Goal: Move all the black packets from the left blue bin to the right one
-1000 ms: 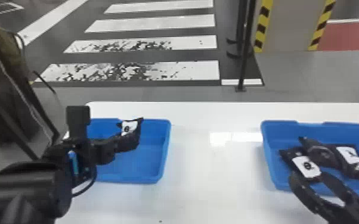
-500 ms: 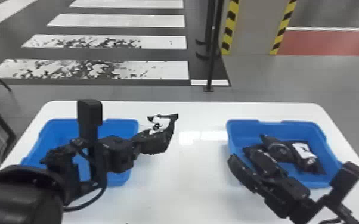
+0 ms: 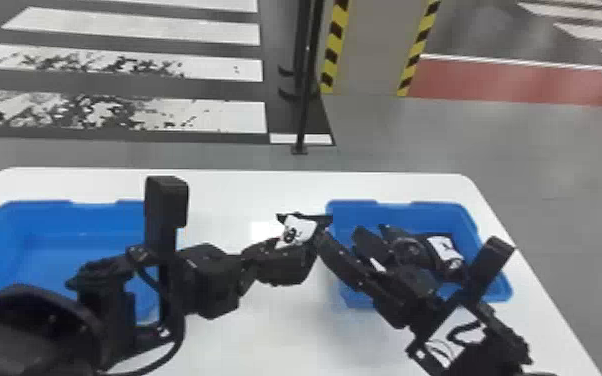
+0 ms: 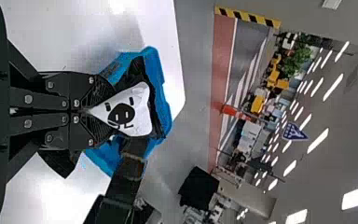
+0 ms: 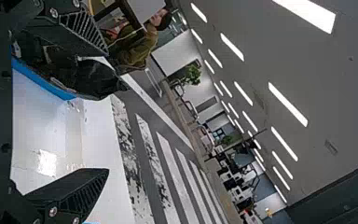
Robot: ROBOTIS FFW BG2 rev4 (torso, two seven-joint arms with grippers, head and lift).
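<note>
Right bin: an open blue tray (image 3: 435, 212) on a white worktop (image 3: 225, 197).
Left bin: a matching blue container (image 3: 90, 215), well apart to the left of the right bin.
Held packet: black with a white label (image 3: 299, 231), raised just beside the right bin's left edge, one dark end reaching toward its back left corner.
Left end effector: narrow, its two black fingers (image 4: 89, 111) clamped together on the held packet, to the left of the right bin.
Right end effector: wide, its fingers (image 5: 107, 112) parted with a broad gap, at the left part of the right bin; one finger is close to the held packet, and whether they touch I cannot tell.
Packets in the right bin: dark packets lie there, one showing a white label (image 3: 445, 251); the right arm partly hides them, so the number is unclear.
Step in hand: probably passing the packet across, or bringing it over the right bin for release.
Doing it well: if passing, set both right fingers around the packet's body and close them before the left grip loosens. If dropping, clear the right bin's rim first.
Risk: the two sets of fingers could knock together, or the soft packet could slip outside the right bin.
</note>
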